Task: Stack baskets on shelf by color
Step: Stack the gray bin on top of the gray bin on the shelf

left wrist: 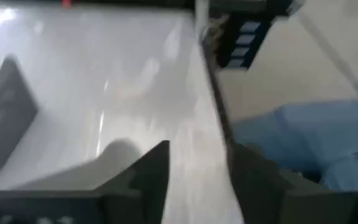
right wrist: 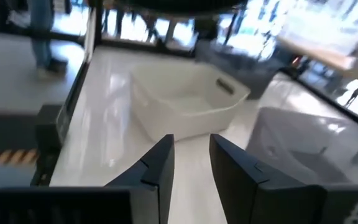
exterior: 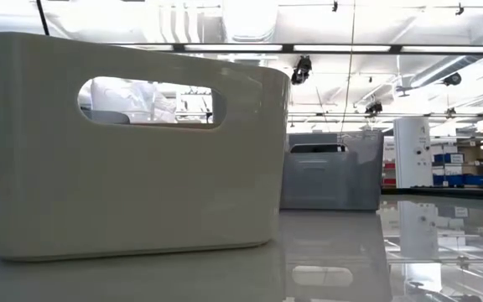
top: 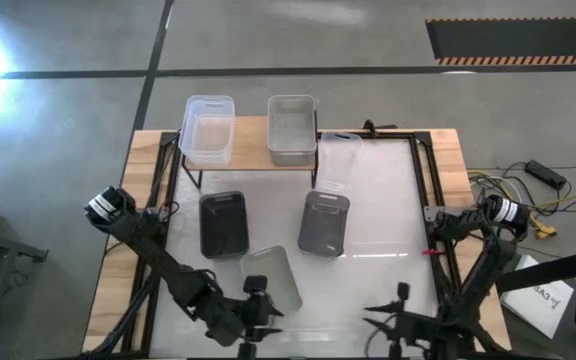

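The shelf stands at the table's far side, with a clear basket and a light grey basket resting on its wooden board. Another clear basket sits on the table beside the shelf. Two dark grey baskets stand mid-table. A pale basket stands on its base near the front edge. My left gripper is open just in front of it, with bare table between its fingers. My right gripper is open at the front right and faces the pale basket.
Black frame rails run along the table's sides. Blue cloth shows beyond the table edge in the left wrist view. Cables and a paper sheet lie off the table to the right. Bare white table lies right of the dark baskets.
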Robot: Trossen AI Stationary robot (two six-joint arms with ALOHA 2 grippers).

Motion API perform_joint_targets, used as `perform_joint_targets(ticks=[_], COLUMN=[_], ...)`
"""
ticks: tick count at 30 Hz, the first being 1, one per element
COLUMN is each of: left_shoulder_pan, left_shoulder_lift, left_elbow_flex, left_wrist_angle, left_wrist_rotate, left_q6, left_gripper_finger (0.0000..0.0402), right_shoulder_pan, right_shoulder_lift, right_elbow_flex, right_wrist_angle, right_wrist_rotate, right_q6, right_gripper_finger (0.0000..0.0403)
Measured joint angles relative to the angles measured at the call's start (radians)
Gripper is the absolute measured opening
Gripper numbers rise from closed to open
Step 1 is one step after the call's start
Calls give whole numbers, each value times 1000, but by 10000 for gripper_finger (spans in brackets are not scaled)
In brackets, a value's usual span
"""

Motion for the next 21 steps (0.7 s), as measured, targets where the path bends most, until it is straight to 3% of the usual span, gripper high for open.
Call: perform_joint_targets(ticks=[3, 7, 14, 21], left_shoulder_pan=[18, 38, 43, 45], left_shoulder_lift=[50, 147, 335, 447], left_elbow_flex=[97, 232, 406, 526], left_wrist_angle=[-221, -426, -476, -714], left_wrist_rotate=[4, 13, 43, -17], left_q6=[-107, -264, -397, -519], left_gripper_finger=[186, 207, 207, 207], right_shoulder_pan=[35, 36, 30, 30], right_shoulder_lift=[-1, -1, 0, 0], right_elbow_flex=[-38, -62, -67, -67], right_wrist_angle=[0, 2, 2, 2], right_wrist_rotate=[86, 101, 96, 94], right_q6=[74, 116, 103, 85], right_gripper_finger=[92, 86, 72, 63])
